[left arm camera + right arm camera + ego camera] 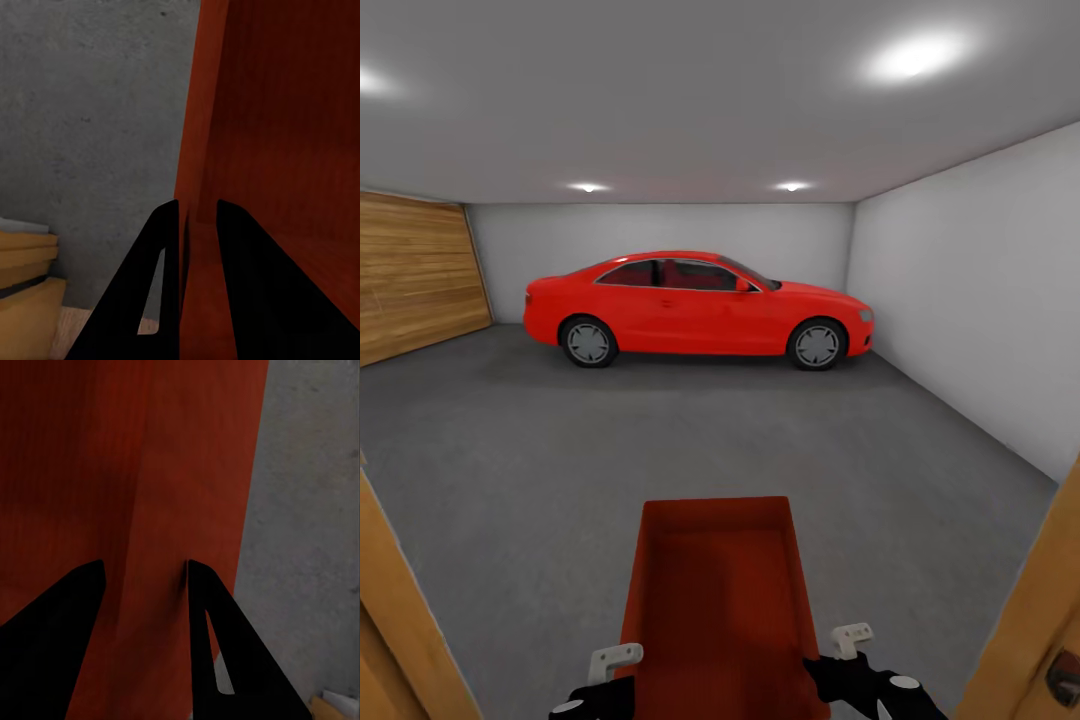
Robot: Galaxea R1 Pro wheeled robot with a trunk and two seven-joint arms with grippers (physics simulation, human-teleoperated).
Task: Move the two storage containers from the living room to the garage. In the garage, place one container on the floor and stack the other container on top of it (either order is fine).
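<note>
Container (712, 600), orange-red and lidless, sits low centre in head view, carried between both arms above the dark grey garage floor (510, 460). Left tool (196, 225) is clenched on the container's left wall (196, 135), one finger each side of the thin wall. Right tool (146, 574) straddles the right wall (195, 472) with its fingers set wider; contact on the inner finger is hard to tell, but it looks like a grip on that wall. Wood door frame (400, 620) edges both lower corners of head view. Red car (695, 310) is parked at the far wall, wooden-slat door (415, 275) at left, pale grey walls around.
</note>
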